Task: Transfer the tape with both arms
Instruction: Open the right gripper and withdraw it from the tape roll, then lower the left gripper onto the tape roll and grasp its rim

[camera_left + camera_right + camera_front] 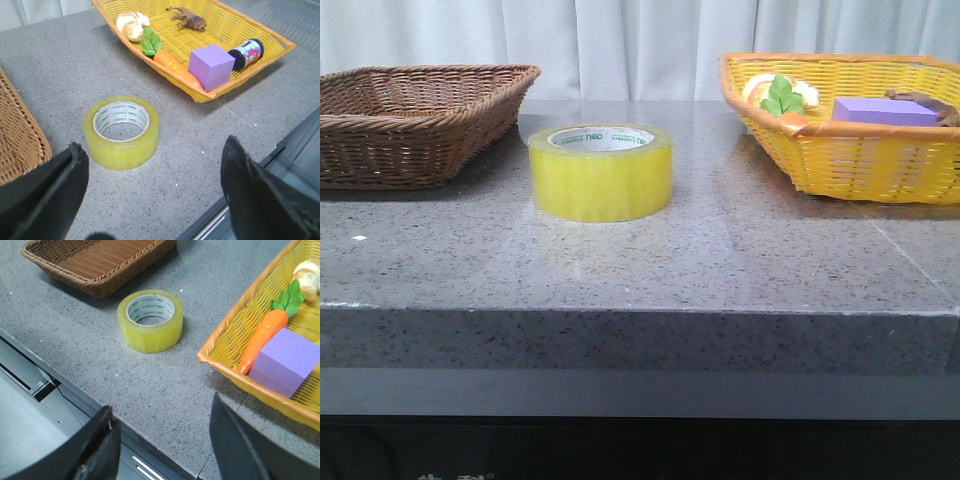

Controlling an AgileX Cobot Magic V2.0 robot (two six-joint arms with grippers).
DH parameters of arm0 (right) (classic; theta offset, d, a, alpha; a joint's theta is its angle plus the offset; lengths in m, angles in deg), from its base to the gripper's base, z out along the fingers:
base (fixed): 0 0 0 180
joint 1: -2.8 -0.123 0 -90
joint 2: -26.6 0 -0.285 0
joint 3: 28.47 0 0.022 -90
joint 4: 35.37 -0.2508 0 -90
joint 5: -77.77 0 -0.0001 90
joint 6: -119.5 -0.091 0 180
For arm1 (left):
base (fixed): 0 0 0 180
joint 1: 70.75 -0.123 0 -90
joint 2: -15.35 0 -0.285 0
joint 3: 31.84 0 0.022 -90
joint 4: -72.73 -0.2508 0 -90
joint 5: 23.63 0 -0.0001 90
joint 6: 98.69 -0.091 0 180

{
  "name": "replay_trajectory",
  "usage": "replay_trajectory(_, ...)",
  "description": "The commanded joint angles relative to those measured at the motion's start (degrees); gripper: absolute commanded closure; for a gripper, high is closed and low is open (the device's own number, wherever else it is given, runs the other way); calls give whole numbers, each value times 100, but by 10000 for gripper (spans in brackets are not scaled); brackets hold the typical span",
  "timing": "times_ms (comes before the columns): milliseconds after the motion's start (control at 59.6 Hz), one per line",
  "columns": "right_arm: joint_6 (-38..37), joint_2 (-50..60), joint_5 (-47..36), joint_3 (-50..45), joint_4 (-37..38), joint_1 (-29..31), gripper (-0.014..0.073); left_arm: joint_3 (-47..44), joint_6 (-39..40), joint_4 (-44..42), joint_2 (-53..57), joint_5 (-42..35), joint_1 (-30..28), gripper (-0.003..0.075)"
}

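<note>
The yellow tape roll (601, 171) lies flat on the grey speckled table, between the two baskets, its pale core facing up. It also shows in the left wrist view (121, 130) and the right wrist view (150, 320). My left gripper (155, 175) is open and empty, hovering near the table's front edge, short of the tape. My right gripper (162, 432) is open and empty over the front edge, apart from the tape. Neither arm shows in the front view.
A brown wicker basket (415, 120) stands at the back left. A yellow basket (850, 150) at the back right holds a purple block (885, 111), a carrot (175, 70), bread, a toy animal and a small bottle. The table's front edge (640, 312) is near.
</note>
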Motion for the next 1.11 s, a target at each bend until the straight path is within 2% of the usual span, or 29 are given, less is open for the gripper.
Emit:
replay_trajectory(0,57,6,-483,130,-34,20,166,202,11,81,-78,-514,57,177)
replay_trajectory(285,57,6,-483,130,-34,20,166,1568,-85,-510,-1292,1001,57,177)
replay_trajectory(520,57,6,-483,130,-34,20,166,2724,-440,-510,-2623,1771,57,177)
replay_trajectory(838,57,6,-483,130,-34,20,166,4014,-440,-510,-4358,2233,57,177)
replay_trajectory(1090,57,6,-483,130,-34,20,166,4624,-440,-372,-5309,2382,57,177)
